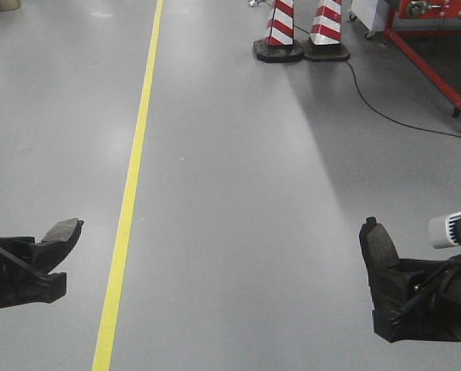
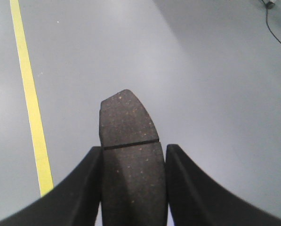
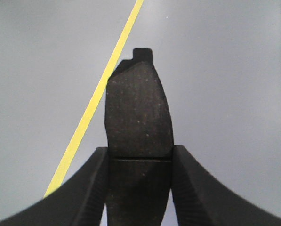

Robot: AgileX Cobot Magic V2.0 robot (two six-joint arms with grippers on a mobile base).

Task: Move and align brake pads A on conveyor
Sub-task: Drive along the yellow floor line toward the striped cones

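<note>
Each gripper holds one dark grey brake pad above the light-grey floor. My left gripper [image 2: 133,153] is shut on a brake pad [image 2: 128,132] with a thin groove across its middle; in the front view that pad [image 1: 62,234] sticks out up and to the right of the left gripper [image 1: 49,251]. My right gripper [image 3: 139,153] is shut on a second brake pad [image 3: 138,113], which the front view shows as a pad [image 1: 377,246] standing nearly upright in the right gripper [image 1: 383,267]. The conveyor is out of view.
A yellow line [image 1: 133,170] runs along the floor between the arms. Two red-and-white cones [image 1: 298,31] stand at the far middle. A red metal frame [image 1: 431,39] and a black cable [image 1: 384,108] lie at the far right.
</note>
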